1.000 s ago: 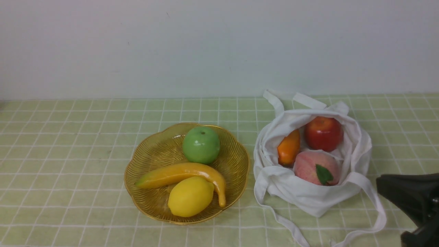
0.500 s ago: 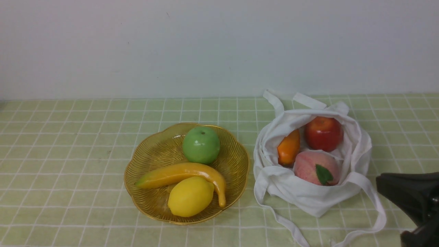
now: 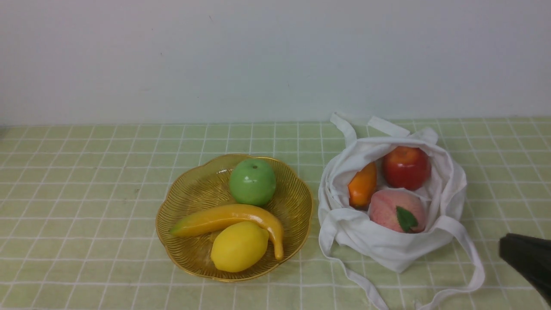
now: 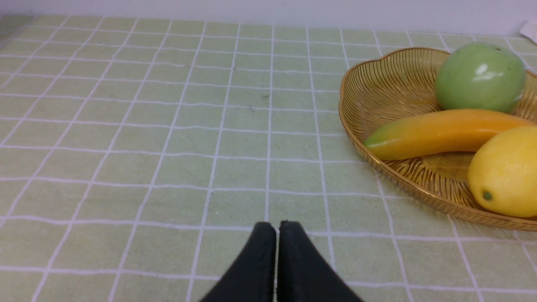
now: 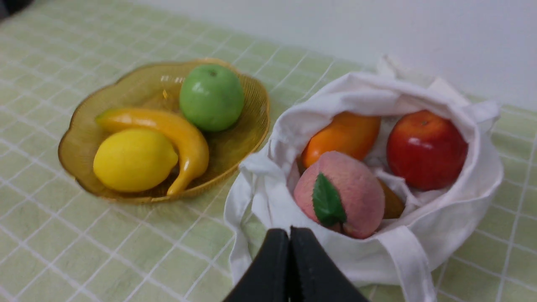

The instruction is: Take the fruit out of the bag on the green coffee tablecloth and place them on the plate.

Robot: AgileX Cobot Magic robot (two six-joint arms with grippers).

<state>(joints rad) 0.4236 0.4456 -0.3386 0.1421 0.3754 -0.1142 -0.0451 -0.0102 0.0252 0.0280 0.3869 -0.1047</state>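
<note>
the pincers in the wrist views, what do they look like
Both look alike: the left pincer and the right pincer each have two matte black fingers that widen from narrow rounded tips. No cables, markings or labels show. The front view catches only a plain black part of the right arm.

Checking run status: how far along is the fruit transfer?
Half done. On the plate: banana, green apple, lemon. Nothing in hand: left gripper and right gripper are shut, empty. Left in the bag: red apple, peach, orange fruit.
</note>
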